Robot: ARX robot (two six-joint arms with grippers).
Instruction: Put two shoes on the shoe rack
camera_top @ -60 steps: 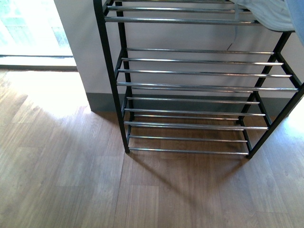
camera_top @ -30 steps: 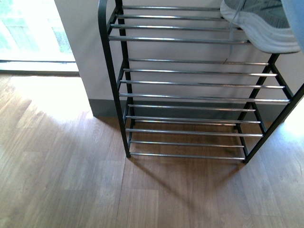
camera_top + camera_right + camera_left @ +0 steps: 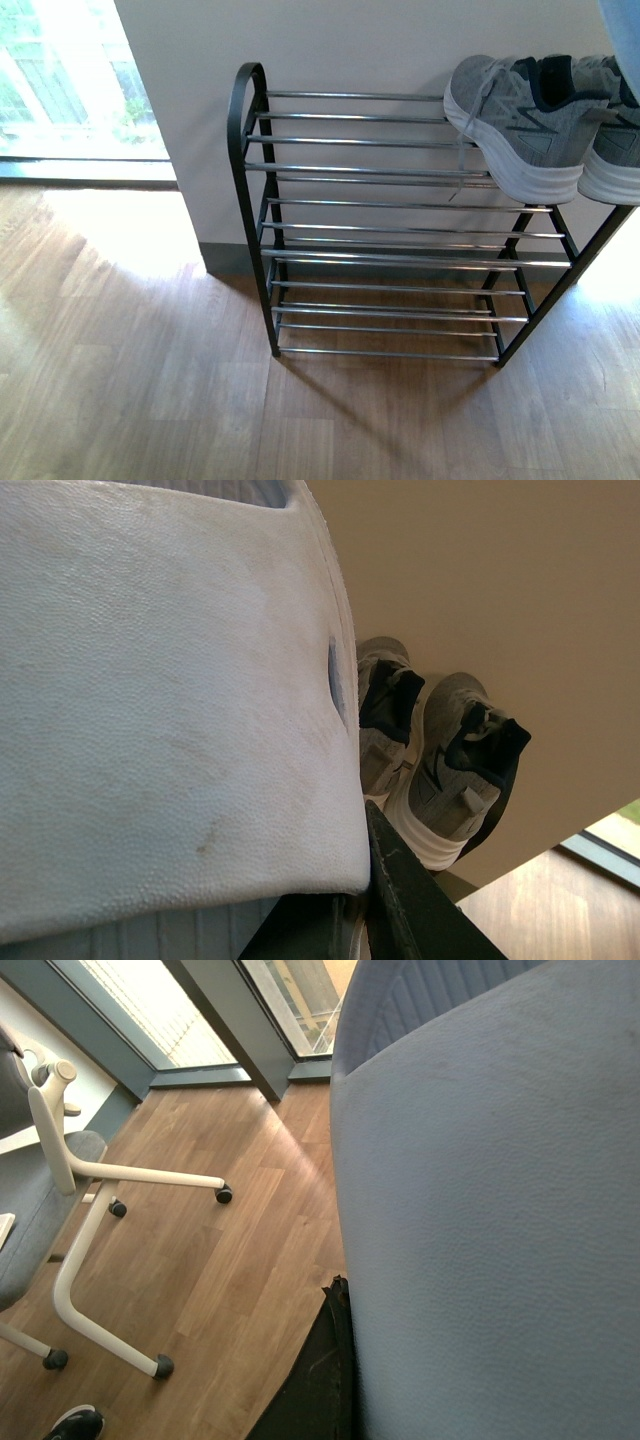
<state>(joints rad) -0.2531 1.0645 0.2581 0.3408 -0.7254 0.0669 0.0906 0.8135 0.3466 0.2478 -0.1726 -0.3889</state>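
The shoe rack [image 3: 252, 190] has a black frame and chrome rods and stands against the wall. Two grey sneakers [image 3: 520, 120] sit side by side on the right end of its top tier; they also show in the right wrist view [image 3: 445, 770]. My left gripper [image 3: 345, 1305] is shut on a pale blue slide [image 3: 480, 1210], which fills most of that view; one black finger [image 3: 322, 1380] presses its side. My right gripper [image 3: 365, 825] is shut on the other pale blue slide [image 3: 160, 700], above the sneakers. A pale blue edge [image 3: 622, 40] shows at the front view's top right.
The left half of the rack's top tier [image 3: 350, 130] and the lower tiers hold nothing. A bright window [image 3: 60, 90] is left of the wall. A white office chair base [image 3: 90, 1175] on castors and a black shoe [image 3: 75, 1425] stand on the wood floor.
The front view has lifted: the rack sits lower in the picture, and its rounded top end and the left grey sneaker now show in full.
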